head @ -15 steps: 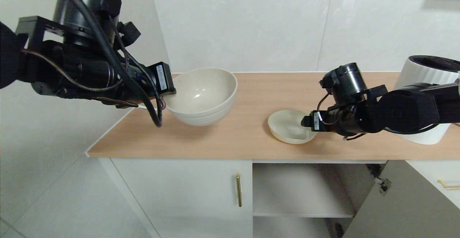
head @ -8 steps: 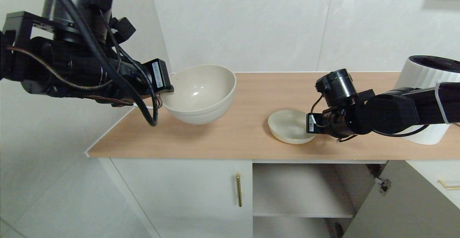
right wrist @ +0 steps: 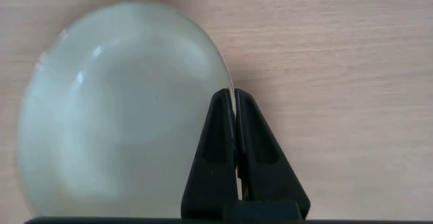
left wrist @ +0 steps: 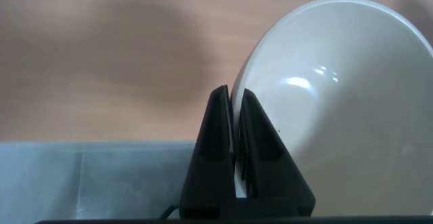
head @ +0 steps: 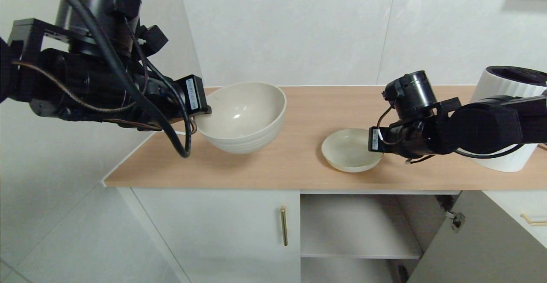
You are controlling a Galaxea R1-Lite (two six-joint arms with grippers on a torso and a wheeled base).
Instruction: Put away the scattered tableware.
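A large cream bowl (head: 245,114) hangs tilted above the left part of the wooden counter (head: 299,116), and my left gripper (head: 205,111) is shut on its near rim. In the left wrist view the black fingers (left wrist: 218,126) pinch the bowl's rim (left wrist: 318,95). A small pale saucer-like dish (head: 349,149) is at the counter's middle right, slightly raised at its right side. My right gripper (head: 376,142) is shut on its right rim, and the right wrist view shows the pads (right wrist: 220,126) clamping the dish's edge (right wrist: 122,109).
A tall white ribbed container (head: 508,116) stands at the counter's far right, behind my right arm. Below the counter an open cabinet compartment with a shelf (head: 354,227) has its door (head: 474,240) swung out to the right. A closed door with a brass handle (head: 283,225) lies to its left.
My left gripper shifted the big bowl slightly right and down after a small rise. My right gripper rose a little, nudging the dish rightward and tipping its right rim up.
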